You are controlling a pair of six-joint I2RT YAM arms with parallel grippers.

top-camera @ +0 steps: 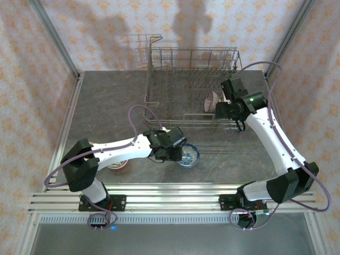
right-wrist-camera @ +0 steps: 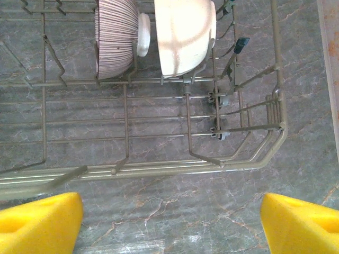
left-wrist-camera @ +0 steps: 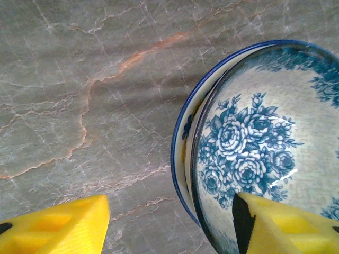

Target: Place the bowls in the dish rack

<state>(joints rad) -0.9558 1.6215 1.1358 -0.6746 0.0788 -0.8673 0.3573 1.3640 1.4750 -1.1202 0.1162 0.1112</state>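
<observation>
Left wrist: left gripper (left-wrist-camera: 169,211) spread, unclamped, astride blue rose bowl (left-wrist-camera: 249,148) rim. Right wrist: right gripper (right-wrist-camera: 172,214) wide, empty, at dish rack (right-wrist-camera: 159,170) edge; striped bowl (right-wrist-camera: 114,37), cream bowl (right-wrist-camera: 183,34) racked.

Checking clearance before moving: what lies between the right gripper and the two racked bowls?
Right wrist view: the outer rail and empty tines of the dish rack, over bare tabletop.

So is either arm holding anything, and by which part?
Neither. The left gripper stands open astride the rim of the blue floral bowl; the right gripper is open by the dish rack.
</observation>
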